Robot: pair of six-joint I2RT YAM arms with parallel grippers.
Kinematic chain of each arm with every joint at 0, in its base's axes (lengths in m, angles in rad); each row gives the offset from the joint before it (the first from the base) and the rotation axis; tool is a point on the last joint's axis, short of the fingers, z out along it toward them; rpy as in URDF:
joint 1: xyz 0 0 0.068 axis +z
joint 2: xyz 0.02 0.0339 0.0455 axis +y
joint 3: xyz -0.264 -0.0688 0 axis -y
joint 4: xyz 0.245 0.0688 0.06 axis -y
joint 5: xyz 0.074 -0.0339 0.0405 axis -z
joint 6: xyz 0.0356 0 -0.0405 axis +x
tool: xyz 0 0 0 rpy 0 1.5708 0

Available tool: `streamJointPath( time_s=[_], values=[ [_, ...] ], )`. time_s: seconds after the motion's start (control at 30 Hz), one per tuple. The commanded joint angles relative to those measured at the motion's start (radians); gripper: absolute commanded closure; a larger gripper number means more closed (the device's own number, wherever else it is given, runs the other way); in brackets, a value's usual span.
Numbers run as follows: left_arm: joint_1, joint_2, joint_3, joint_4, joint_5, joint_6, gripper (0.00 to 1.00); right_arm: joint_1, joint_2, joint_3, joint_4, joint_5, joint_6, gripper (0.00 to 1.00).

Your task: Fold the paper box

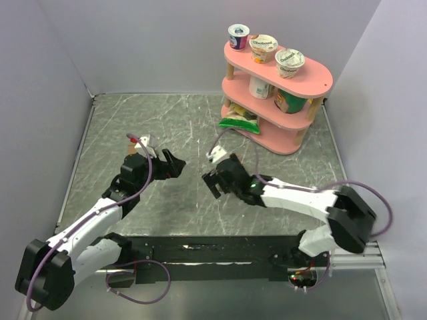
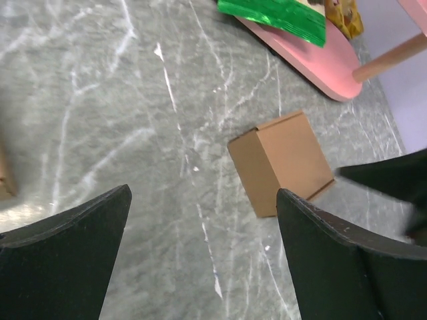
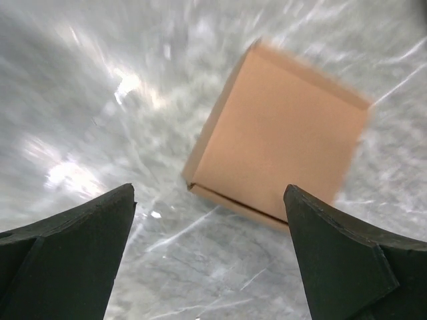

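Note:
The paper box [image 2: 280, 163] is a small squarish brown carton lying on the grey marbled table. It lies ahead of my left gripper [image 2: 203, 193] and to its right, apart from both fingers. The same paper box [image 3: 280, 133] lies just beyond my right gripper [image 3: 209, 190], with a seam along its near edge. Both grippers are open with nothing between their fingers. From above, the left gripper [image 1: 175, 165] and right gripper [image 1: 212, 183] face each other mid-table. The carton does not show in the top view.
A pink three-tier shelf [image 1: 313, 80] with yogurt cups and jars stands at the back right. A green snack bag [image 1: 239, 120] lies at its foot. A scrap of brown cardboard [image 1: 132, 155] shows beside my left wrist. Walls enclose the table on three sides.

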Motion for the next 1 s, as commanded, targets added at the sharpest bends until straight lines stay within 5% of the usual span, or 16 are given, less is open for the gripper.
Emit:
streamJointPath(
  time_s=[0.0, 0.23, 0.4, 0.6, 0.97],
  values=[
    [0.093, -0.023, 0.044, 0.011, 0.041, 0.029, 0.04, -0.116, -0.222, -0.013, 0.076, -0.141, 0.088, 0.0],
    [0.27, -0.118, 0.079, -0.009, 0.15, -0.012, 0.04, -0.479, -0.457, -0.116, 0.09, -0.339, 0.207, 0.0],
    [0.281, -0.204, 0.132, -0.097, 0.145, 0.023, 0.04, -0.679, -0.693, -0.191, 0.05, -0.338, 0.224, 0.0],
    [0.279, -0.235, 0.196, -0.204, 0.115, 0.062, 0.04, -0.743, -0.88, -0.228, -0.002, -0.255, 0.195, 0.0],
    [0.277, -0.241, 0.19, -0.19, 0.108, 0.04, 0.04, -0.75, -0.916, -0.24, -0.02, -0.226, 0.198, 0.0]
  ],
)
